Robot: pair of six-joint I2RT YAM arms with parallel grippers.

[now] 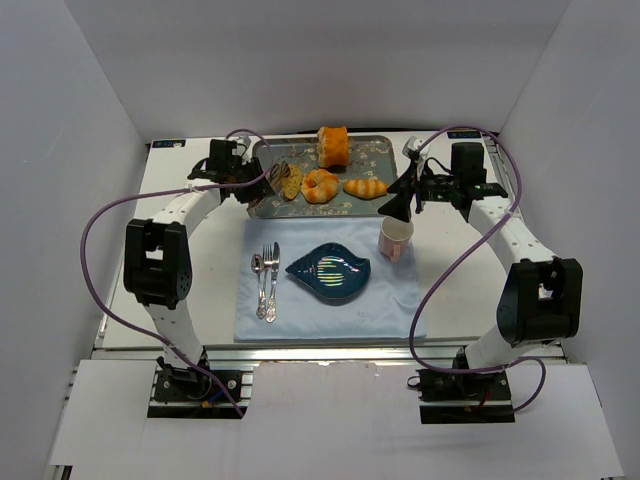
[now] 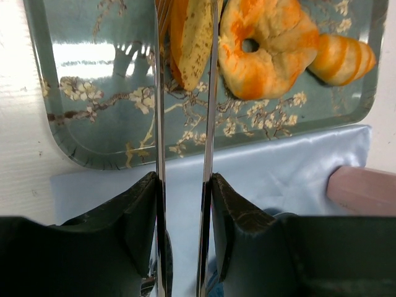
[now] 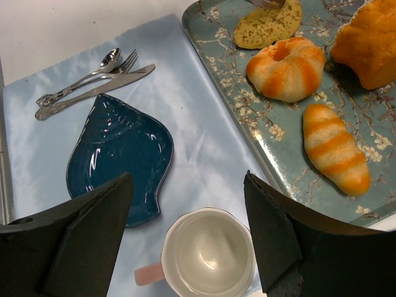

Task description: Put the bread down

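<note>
White worktop (image 1: 215, 275): left jaws clamp tongs (image 2: 159, 124) straddling the bread (image 2: 192, 43), probably light and crumbly; pinch its flat faces gently. Right jaws released.

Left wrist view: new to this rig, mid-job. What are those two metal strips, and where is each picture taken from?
Two robot arms, left arm and right arm, stand at the table's near edge. The top picture looks down on both; each wrist picture comes from a camera behind that arm's fingers. The strips are tongs, gripped by the left gripper, running either side of the bread slice on the tray, beside a ring bun, striped roll and loaf chunk. On the blue cloth lie a shell plate, cutlery and a mug. The right gripper hangs open, empty, above the mug.
</note>
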